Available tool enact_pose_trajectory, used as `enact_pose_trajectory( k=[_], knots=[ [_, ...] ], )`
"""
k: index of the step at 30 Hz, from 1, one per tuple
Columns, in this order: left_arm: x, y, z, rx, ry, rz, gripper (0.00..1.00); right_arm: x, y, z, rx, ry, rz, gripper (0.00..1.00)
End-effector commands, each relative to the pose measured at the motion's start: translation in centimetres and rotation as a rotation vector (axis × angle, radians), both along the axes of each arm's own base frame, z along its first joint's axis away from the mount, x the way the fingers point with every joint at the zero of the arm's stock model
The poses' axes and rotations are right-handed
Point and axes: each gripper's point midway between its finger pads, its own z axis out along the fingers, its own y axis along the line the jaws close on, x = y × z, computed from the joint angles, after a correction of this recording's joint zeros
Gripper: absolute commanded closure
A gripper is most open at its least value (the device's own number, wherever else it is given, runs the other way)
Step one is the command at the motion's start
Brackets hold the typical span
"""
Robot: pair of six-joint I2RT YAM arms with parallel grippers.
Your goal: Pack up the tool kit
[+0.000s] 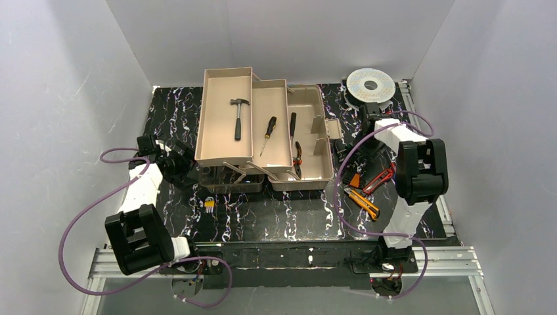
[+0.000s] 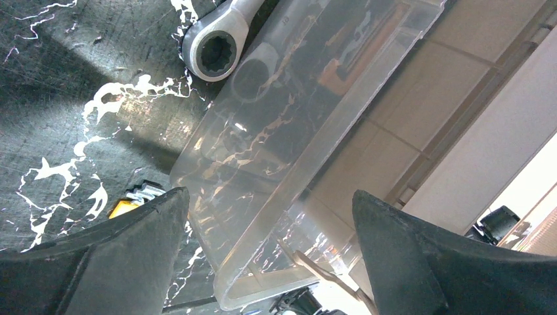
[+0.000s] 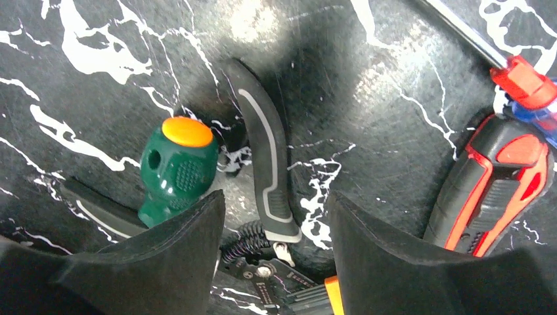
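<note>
The tan toolbox (image 1: 309, 167) stands open at the table's middle, its trays (image 1: 226, 147) spread to the left. A hammer (image 1: 239, 118), a screwdriver (image 1: 269, 134) and pliers (image 1: 297, 156) lie inside. My left gripper (image 1: 180, 164) is open at the box's left front corner. In the left wrist view it (image 2: 269, 203) straddles the edge of the translucent lid (image 2: 289, 131). My right gripper (image 3: 276, 203) is open and low over the mat. Between its jaws lies a grey-handled spring tool (image 3: 266, 164). A green stubby screwdriver (image 3: 177, 167) lies to its left and a red-black handle (image 3: 499, 184) to its right.
A ring wrench (image 2: 213, 52) lies beside the lid. A yellow knife (image 1: 362, 202), a red tool (image 1: 378, 177) and a small yellow hex key set (image 1: 209, 204) lie on the black mat. The silver-white spool (image 1: 371, 84) sits at the back right. White walls enclose the table.
</note>
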Motion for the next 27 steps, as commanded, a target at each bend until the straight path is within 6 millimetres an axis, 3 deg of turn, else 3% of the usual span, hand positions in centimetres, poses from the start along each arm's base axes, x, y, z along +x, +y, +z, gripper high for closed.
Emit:
enact_pose_trajectory(
  k=[1, 11, 17, 22, 27],
  knots=[
    [-0.5, -0.5, 0.6, -0.011, -0.013, -0.008, 0.05, 0.7, -1.0, 0.6, -0.056, 0.033, -0.01, 0.36],
    [-0.5, -0.2, 0.6, 0.001, -0.012, 0.007, 0.05, -1.3, -2.2, -1.0, -0.117, 0.081, -0.021, 0.58],
    [-0.4, -0.2, 0.7, -0.001, -0.009, 0.005, 0.05, -1.0, -2.0, -1.0, -0.113, 0.095, -0.015, 0.58],
    [-0.5, 0.0, 0.5, 0.009, -0.002, 0.009, 0.05, -1.5, -1.4, -1.1, -0.076, 0.088, -0.009, 0.88],
    [-0.4, 0.1, 0.4, 0.018, 0.004, 0.012, 0.05, -2.5, -1.3, 0.9, -0.056, 0.036, -0.021, 0.91]
  ],
)
